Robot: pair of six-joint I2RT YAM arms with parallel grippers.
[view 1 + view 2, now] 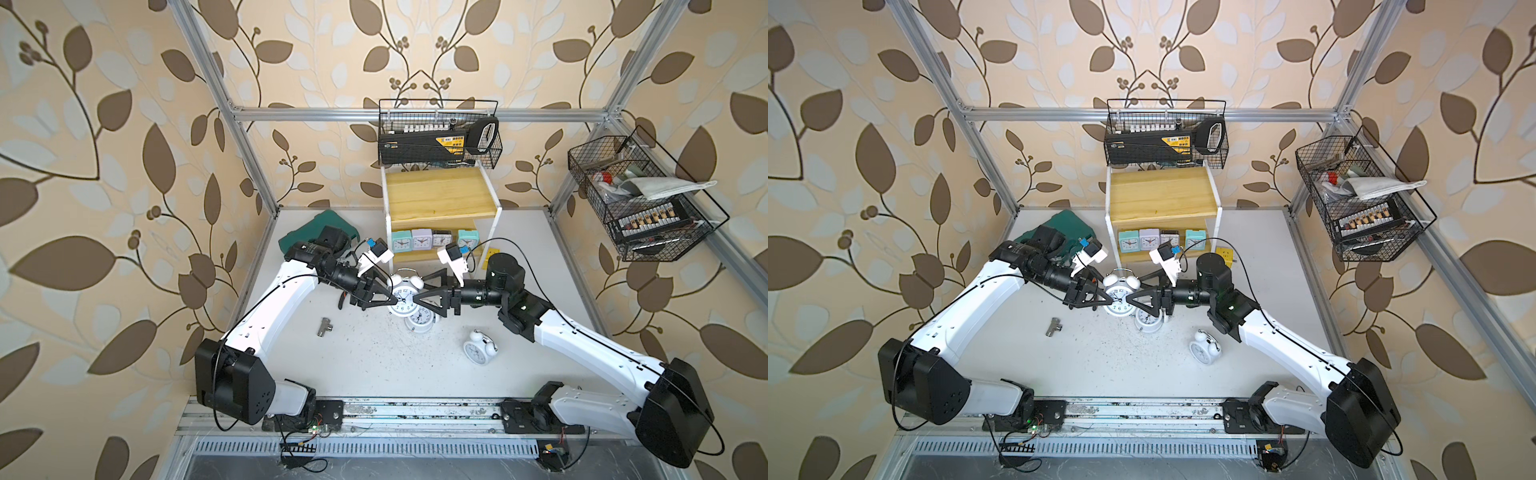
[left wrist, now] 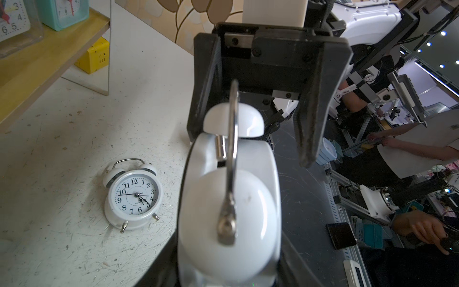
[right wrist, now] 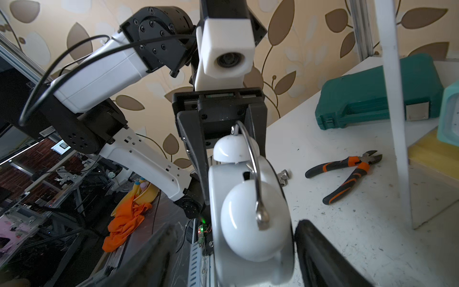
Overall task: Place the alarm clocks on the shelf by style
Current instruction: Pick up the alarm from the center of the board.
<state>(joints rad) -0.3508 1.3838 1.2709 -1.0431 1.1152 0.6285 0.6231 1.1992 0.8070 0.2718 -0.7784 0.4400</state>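
A round white twin-bell alarm clock (image 1: 403, 291) hangs above the table's middle, face up, with my left gripper (image 1: 395, 300) shut on its sides. My right gripper (image 1: 417, 301) faces it from the other side, open, its fingers (image 3: 318, 248) standing off the clock (image 3: 248, 223). A second twin-bell clock (image 1: 420, 321) lies just under the held one. The third (image 1: 478, 349) lies further right on the table. On the lower board of the shelf (image 1: 440, 195) stand the mint (image 1: 402, 241), lilac (image 1: 422, 239), clear (image 1: 440, 237) and teal (image 1: 467, 239) square clocks. Its top board is bare.
A green tool case (image 1: 328, 226) lies behind the left arm. Orange-handled pliers (image 3: 347, 174) and a metal tee fitting (image 1: 326, 327) lie left of the clocks. A yellow cube (image 1: 492, 253) sits by the shelf's right panel. Black wire baskets (image 1: 436, 137) (image 1: 640, 199) hang behind and right.
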